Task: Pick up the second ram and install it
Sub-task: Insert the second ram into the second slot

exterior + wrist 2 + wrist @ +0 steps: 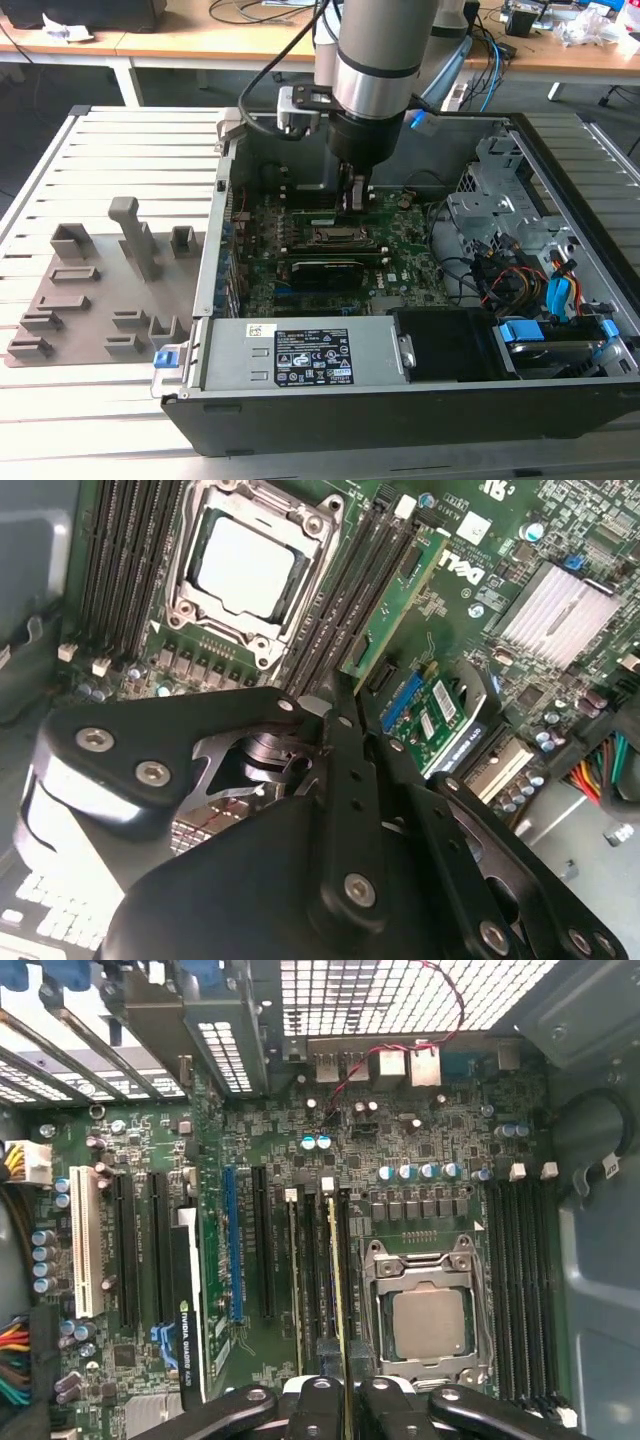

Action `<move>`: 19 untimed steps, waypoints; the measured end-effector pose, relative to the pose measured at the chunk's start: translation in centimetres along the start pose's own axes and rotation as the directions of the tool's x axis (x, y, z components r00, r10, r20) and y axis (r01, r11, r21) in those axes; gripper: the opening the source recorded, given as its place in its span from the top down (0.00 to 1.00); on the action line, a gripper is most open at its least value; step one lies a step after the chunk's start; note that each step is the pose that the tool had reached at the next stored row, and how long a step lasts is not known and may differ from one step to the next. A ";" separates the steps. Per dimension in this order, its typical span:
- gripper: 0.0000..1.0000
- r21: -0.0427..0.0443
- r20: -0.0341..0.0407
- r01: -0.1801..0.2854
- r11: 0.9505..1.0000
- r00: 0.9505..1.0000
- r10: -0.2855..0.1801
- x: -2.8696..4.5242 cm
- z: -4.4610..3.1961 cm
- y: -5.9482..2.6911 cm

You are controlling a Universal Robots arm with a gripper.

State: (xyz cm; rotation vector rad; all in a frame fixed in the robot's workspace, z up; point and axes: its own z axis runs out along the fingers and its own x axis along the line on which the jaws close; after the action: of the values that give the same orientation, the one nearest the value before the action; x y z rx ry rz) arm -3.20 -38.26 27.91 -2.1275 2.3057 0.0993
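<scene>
Nearest in the exterior view, the open computer case [300,395] lies on its side on a slatted metal table [100,150], with a silver power supply [300,350] along its near edge. On the exterior view's left, just outside the case, sits the grey holder tray [90,290], and no green stick stands in its slots, so the pick-up appears to be done.

Further in lies the motherboard [390,265], with the processor socket [428,1315] flanked by memory slots. The arm [378,80] reaches down over the board's far half, and its gripper [355,195] is above the slots on the near side of the socket.

Its fingers [318,1405] are pinched on the second ram [333,1260], which is held edge-on above the slots right beside the socket; in the first wrist view its thin pale edge runs from between the fingertips along the slot. The second wrist view shows the same green stick [395,590] aligned with the dark slots, its near end hidden behind the gripper [340,695].

By my judgement, the stick is still above its slot and the work is in the install step. It is not yet pressed home. Releasing it is not yet done.
</scene>
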 end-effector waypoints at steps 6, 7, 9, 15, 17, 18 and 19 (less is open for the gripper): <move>0.86 0.001 0.001 -0.022 1.000 1.000 0.022 0.03 0.82 -0.04; 0.86 0.001 0.001 -0.022 1.000 1.000 0.022 0.04 1.06 -0.05; 0.86 0.001 0.001 -0.022 1.000 1.000 0.022 0.06 1.39 -0.06; 0.86 0.001 0.001 -0.022 1.000 1.000 0.022 0.07 2.21 -0.09; 0.86 0.001 0.001 -0.020 1.000 1.000 0.020 0.04 3.08 -0.13; 0.86 0.001 0.001 -0.018 1.000 1.000 0.018 0.05 3.31 -0.14; 0.86 0.001 0.001 -0.015 1.000 1.000 0.015 0.06 3.48 -0.15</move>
State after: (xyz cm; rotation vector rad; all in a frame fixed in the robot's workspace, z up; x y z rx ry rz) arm -3.20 -38.16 24.43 -2.1100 2.3211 0.0992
